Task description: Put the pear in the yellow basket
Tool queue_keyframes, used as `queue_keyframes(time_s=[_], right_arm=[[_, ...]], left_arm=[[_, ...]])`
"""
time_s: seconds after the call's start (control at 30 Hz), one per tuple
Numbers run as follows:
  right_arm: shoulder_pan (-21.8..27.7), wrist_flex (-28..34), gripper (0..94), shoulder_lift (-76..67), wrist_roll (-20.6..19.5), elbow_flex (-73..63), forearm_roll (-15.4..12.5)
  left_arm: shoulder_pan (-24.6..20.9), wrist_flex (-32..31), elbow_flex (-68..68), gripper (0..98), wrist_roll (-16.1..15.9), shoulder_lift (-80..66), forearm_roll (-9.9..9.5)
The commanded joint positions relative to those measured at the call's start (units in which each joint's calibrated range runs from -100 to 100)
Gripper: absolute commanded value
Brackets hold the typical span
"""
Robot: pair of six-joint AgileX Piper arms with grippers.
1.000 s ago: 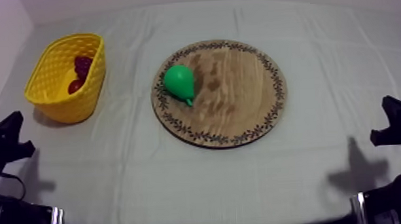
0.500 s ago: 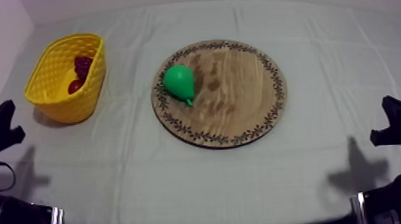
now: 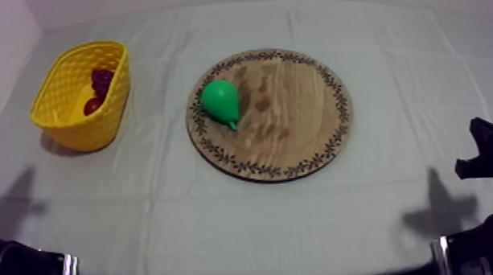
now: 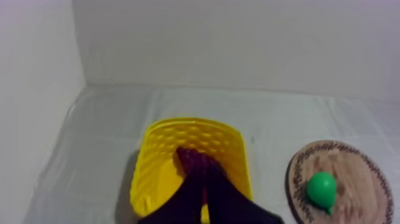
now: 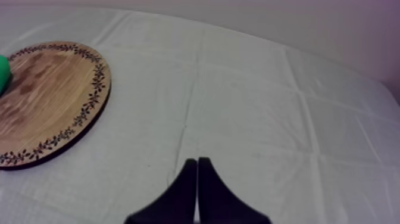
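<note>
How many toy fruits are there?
3. The pear lies on the board, near its left rim; the grapes and a small red fruit sit in the basket. Its wall may hide more.

No writing, label, brand, number or sign can be read anywhere. The board [image 3: 297,112] has a ring of small dark leafy marks round its rim (a pattern, not letters). The basket [image 3: 96,127] bears nothing but its moulded weave.
</note>
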Motion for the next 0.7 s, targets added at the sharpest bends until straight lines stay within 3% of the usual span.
queue_keyframes(time_s=[0.0,0.43,0.67], right_arm=[[0.01,-0.06,0.5,-0.05,0.0,0.05,0.02],[0.09,-0.06,0.5,-0.05,0.0,0.05,0.02],[0.09,-0.06,0.5,-0.05,0.03,0.05,0.02]], left_arm=[[0.39,1.93,-9.89,0.0,0.23,4.99,-0.03],[5.18,5.98,-33.8,0.0,3.13,24.86,-0.51],[9.62,11.94,-43.27,0.0,5.37,35.12,-1.83]])
